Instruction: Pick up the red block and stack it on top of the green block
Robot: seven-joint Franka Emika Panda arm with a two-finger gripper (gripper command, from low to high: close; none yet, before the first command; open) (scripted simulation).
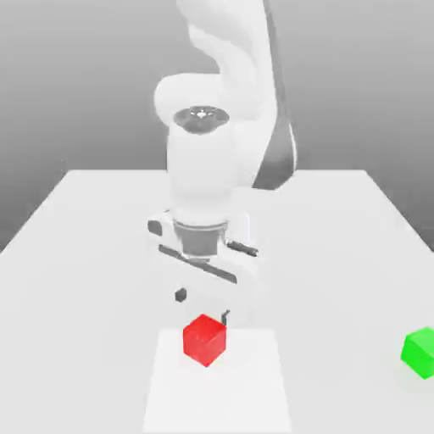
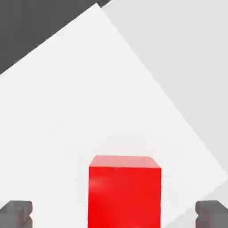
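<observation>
In the exterior view, the red block [image 1: 204,339] is nearest to the camera. It sits on a paler square patch [image 1: 254,390] of the surface [image 1: 339,246] and is turned so that one corner faces the viewer. The green block [image 1: 420,353] lies well apart from it, at about 3 o'clock from the red block, at the exterior view's right edge.

Just behind the red block, the claw [image 1: 203,307] hangs from the white arm [image 1: 203,169] and points downward. It is open wide and holds nothing. The two dark fingertips [image 1: 180,295] stand a little above the block and toward 12 o'clock from it.

In the hand view, the red block [image 2: 124,191] stands between the two grey fingertips [image 2: 17,213], with free room on each side. I judge that the coming move is mainly a descent. The block is a cube, so it has no long axis to choose.

No readable label or writing is visible on anything.
</observation>
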